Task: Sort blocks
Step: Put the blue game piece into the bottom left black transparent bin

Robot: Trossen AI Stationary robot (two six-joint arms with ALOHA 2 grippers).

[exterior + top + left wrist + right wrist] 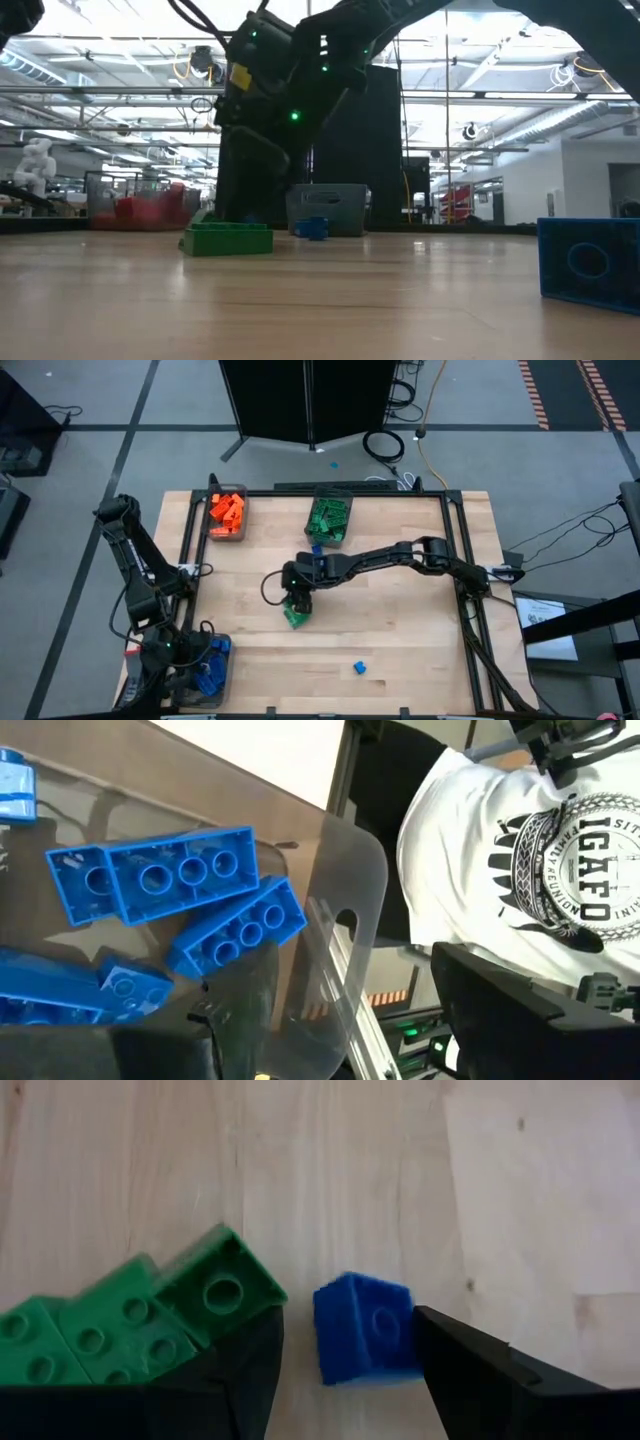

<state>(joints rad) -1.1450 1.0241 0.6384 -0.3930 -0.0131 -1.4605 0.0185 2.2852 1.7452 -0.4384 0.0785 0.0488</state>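
Few blocks (358, 668) are left on the bench (410, 630). Right fingers (480, 1380) are open over a blue one (296, 618); left fingers (500, 1005), open and empty, wait over the blue bin (228, 670).

Two bins (227, 520) set at worktop (400, 630) far edge; third bin (216, 682) at near-left corner; lone block (359, 668) near front.

A dark gripper (262, 190) hangs over the bench (320, 300); a small blue block lies directly beneath, a green block just beside.
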